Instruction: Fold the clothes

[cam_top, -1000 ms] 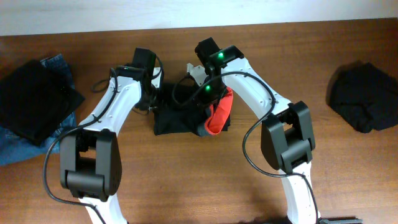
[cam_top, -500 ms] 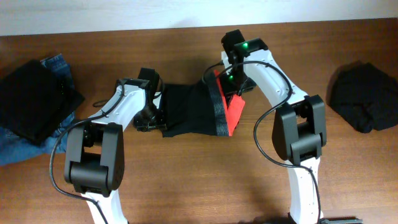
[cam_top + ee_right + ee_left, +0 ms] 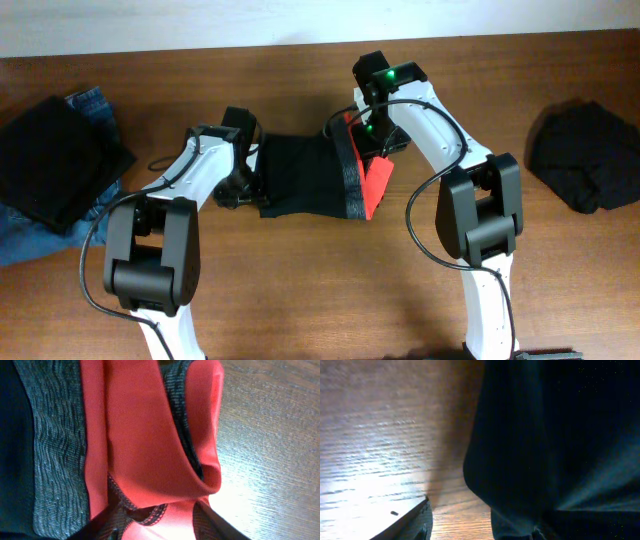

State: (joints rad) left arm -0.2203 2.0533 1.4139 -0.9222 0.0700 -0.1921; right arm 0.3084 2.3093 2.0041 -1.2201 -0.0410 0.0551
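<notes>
A brown wooden table runs under a pale wall strip along its far edge. The black trousers lie as a flat folded block at mid-width, nearer the far edge than the near one, spanning the gap between the two claws. The grey waistband forms the right end, with the red-orange inner trim turned outward past it. The left claw sits at the left end of the block. Its wrist view shows dark cloth and bare table close up, so whether it pinches cannot be determined. The right claw sits at the waistband. Trim and waistband pass between its jaws, but a firm pinch cannot be confirmed. Expect light, limp, non-fragile cloth that sags when lifted and drags on wood. Take hold at the waistband, the firmest edge, and at the opposite fold's corners, catching all layers.
</notes>
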